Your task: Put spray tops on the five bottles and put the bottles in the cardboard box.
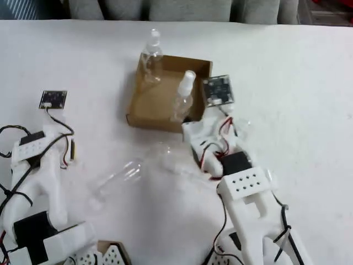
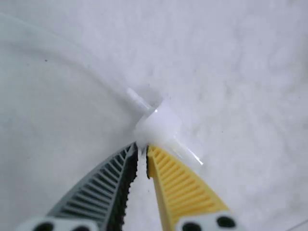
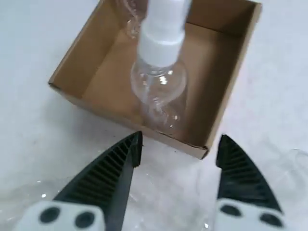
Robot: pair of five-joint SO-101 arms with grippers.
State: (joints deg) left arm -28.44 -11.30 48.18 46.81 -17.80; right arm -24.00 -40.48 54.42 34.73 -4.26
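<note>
low in the frame, the left tool [image 2: 143, 148], closed to a sliver, seemingly nipped a white spray top [image 2: 156, 126], likely meant for the uncapped bottle [image 1: 116, 176] lying on the tabletop [image 1: 309, 83] at centre. beyond, the right tool [image 3: 180, 139] gaped wide and empty at the cardboard box [image 3: 86, 57], just short of a capped bottle [image 3: 159, 86] standing inside; another stood in its upper-left corner.

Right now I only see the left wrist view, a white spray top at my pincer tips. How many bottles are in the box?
Observer: Two, upright with tops on: near bottle, far bottle, both in the box.
Operator: Any bottle without a top?
Observer: A loose bottle lies on the table, nearer the robot than the box, no top visible.
Operator: And the right pincer?
Observer: The right pincer is open, empty, at the box's near wall.
</note>
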